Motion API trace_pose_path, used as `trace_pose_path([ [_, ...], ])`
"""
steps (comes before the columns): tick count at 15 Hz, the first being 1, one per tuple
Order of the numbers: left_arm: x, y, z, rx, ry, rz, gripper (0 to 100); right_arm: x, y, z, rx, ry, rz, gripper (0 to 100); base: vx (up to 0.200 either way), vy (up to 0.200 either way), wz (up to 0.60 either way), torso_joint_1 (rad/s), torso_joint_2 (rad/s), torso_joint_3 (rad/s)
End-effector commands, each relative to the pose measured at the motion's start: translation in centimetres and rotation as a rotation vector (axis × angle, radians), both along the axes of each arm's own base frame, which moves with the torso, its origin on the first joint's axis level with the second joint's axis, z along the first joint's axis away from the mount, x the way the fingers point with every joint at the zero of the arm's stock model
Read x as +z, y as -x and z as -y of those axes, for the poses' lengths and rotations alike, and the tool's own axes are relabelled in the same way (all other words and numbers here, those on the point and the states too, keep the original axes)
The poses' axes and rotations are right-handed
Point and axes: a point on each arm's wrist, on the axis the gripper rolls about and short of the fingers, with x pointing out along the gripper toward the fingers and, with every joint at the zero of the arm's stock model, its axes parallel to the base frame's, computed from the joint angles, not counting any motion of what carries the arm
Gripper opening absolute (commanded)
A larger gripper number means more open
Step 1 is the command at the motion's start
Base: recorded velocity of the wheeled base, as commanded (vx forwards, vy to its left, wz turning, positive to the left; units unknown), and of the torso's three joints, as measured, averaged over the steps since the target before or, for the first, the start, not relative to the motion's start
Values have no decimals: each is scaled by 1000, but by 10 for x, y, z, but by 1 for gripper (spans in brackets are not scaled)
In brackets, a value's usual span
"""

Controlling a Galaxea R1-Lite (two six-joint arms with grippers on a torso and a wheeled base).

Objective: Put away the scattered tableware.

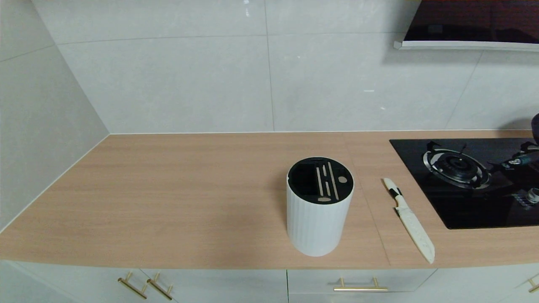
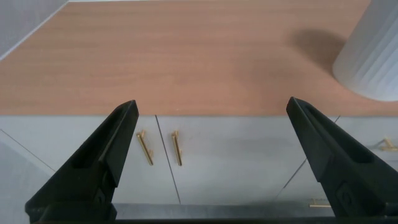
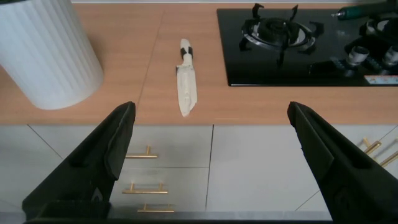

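The left gripper hangs before the counter's front edge, jaws wide apart and empty. Right of the counter's middle stands a white ribbed holder with a black slotted top. The knife lies flat between holder and hob, touching neither: pale speckled blade pointing to the front edge, cream handle with a black band toward the wall. The right gripper is likewise spread and empty.
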Motion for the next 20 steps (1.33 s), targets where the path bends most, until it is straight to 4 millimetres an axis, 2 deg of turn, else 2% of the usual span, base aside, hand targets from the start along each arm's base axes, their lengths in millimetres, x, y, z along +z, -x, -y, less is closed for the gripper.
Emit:
trace_pose_path([
  [1,0,0,0,1,0,-1,100,0,0,0,1,0,-2,100,0,0,0,178,-359,-193],
  [4,0,0,0,1,0,-1,100,0,0,0,1,0,-2,100,0,0,0,123,-245,-126],
  [20,0,0,0,1,0,-1,100,0,0,0,1,0,-2,100,0,0,-37,0,0,0],
])
